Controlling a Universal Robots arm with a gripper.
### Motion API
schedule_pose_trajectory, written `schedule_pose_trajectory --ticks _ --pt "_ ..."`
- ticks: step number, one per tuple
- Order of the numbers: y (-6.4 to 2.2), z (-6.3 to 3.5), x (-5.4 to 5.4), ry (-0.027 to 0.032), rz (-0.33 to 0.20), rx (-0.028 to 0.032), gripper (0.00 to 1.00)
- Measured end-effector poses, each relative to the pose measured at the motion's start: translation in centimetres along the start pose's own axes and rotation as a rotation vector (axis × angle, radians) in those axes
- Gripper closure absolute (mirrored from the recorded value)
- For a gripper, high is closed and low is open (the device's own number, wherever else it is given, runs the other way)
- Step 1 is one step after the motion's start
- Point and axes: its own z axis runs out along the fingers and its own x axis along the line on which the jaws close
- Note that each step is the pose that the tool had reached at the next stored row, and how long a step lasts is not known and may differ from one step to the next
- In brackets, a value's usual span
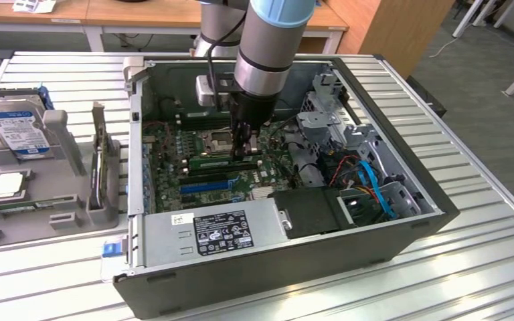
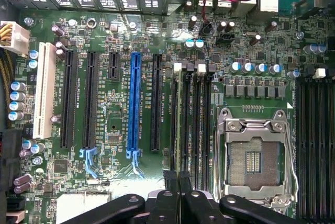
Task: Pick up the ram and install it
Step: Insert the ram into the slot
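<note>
The ram is a long thin green stick standing on edge along the memory slots of the motherboard, inside the open computer case. My gripper reaches straight down into the case with its fingers shut on the stick's top edge, near the end at the exterior view's right. In the wrist view the gripper has its black fingers together over the row of dark memory slots, next to the empty processor socket.
The case's walls, power supply, drive cage and blue cables hem in the motherboard. On the exterior view's left a grey fixture holds a hard drive, a square silver processor and a narrow strip.
</note>
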Motion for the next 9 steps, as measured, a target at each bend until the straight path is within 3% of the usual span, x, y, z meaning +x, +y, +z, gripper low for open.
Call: schedule_pose_trajectory --ticks 9 --pt "0.0 0.01 0.0 0.0002 -0.004 -0.0001 0.88"
